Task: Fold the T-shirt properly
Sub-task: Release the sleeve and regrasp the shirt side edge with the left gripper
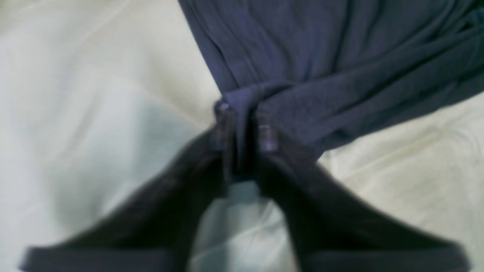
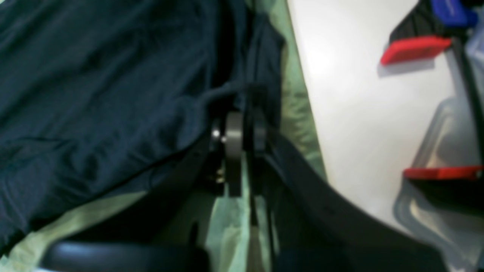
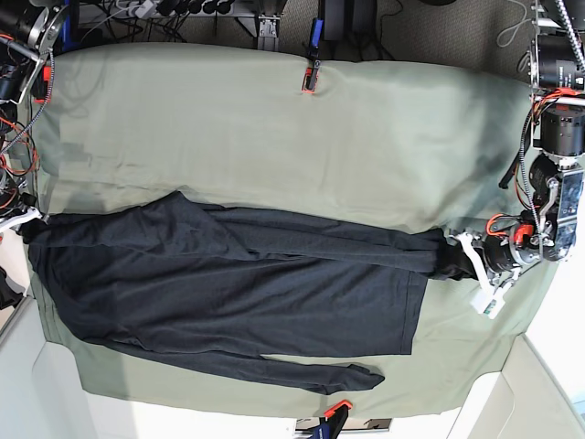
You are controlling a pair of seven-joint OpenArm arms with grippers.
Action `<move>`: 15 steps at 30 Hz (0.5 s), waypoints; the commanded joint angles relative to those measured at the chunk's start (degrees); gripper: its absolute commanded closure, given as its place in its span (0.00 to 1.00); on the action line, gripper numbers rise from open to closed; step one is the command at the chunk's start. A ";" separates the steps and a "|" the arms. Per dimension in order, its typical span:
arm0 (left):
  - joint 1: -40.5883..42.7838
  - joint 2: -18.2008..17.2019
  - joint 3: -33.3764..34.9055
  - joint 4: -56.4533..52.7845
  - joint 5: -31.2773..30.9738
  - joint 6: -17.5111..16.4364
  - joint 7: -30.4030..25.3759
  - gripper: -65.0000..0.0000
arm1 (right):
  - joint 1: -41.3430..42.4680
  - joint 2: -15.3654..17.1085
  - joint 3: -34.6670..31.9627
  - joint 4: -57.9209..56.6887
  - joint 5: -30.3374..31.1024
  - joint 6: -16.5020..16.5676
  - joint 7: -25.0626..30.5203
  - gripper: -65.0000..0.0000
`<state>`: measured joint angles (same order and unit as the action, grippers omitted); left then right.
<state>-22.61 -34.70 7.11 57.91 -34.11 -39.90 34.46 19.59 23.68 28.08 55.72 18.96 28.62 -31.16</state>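
I am working with the T-shirt stretched long across the near half of the green sheet, its body flat and dark, one sleeve trailing along the sheet's near edge and the far end of the garment drawn out toward the arm that carries the left wrist camera. In the left wrist view the left gripper has a bunched ridge of the fabric between its two fingers, which stand a little apart with cloth gathered in the gap — whether that pinch is firm or already letting go I cannot tell from the blur. The right gripper, at the opposite end of the sheet, looks closed tight on the shirt's edge where the dark cloth meets the green, the pads pressed nearly together with a thin fold running up between them. I judge the shirt to be light, soft and entirely limp: it creases where pulled, holds no shape of its own and will sag or drag on the sheet rather than slide cleanly. The knit looks grippy, not slick, so a narrow pinch should hold, but a bunched grab like the left one will carry wrinkles into any fold. The sensible places to take it are the hemmed edges and corners — cuff, bottom hem, shoulder seam — where the doubled cloth gives the fingers something firmer to bite.
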 commanded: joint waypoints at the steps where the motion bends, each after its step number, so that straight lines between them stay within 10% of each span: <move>1: -1.86 -0.63 -0.44 0.07 -0.87 -0.10 -0.90 0.60 | 1.92 1.22 0.02 0.50 0.74 0.07 1.90 1.00; 6: -2.01 0.20 -0.50 -0.20 -11.41 -0.02 6.16 0.49 | 1.95 1.36 0.02 0.52 3.08 -0.17 0.83 0.57; 15: 4.11 -4.07 -9.16 15.72 -27.06 -0.10 18.58 0.49 | -3.78 1.68 4.07 15.82 12.61 1.16 -9.62 0.56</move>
<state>-17.52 -37.87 -1.58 73.08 -60.10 -39.55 53.56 14.94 24.14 31.83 70.81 30.85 29.30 -41.54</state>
